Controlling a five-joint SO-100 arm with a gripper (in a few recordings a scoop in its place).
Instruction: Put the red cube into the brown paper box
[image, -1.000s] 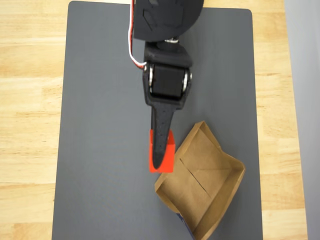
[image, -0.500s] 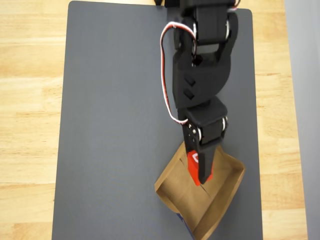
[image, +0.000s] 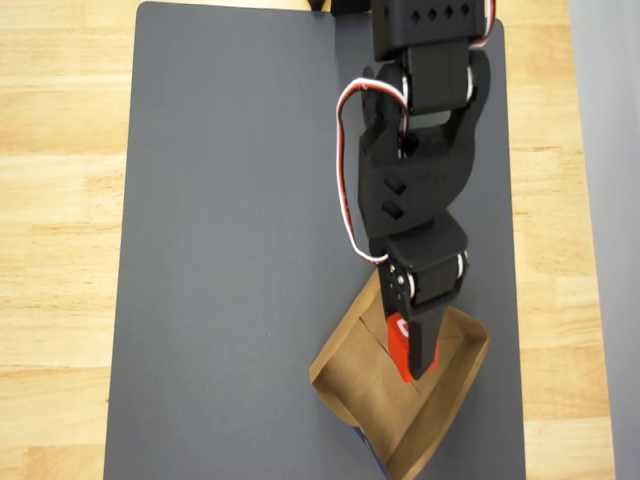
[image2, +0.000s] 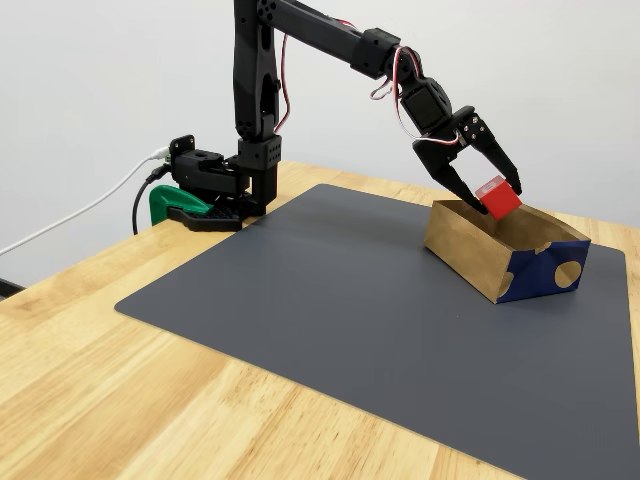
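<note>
Since a second ago, when the gripper held it in the air beside the box, the red cube has been carried over the brown paper box. It hangs above the floor, pinched between the gripper fingers. Release is probably next; drop looks short.
</note>
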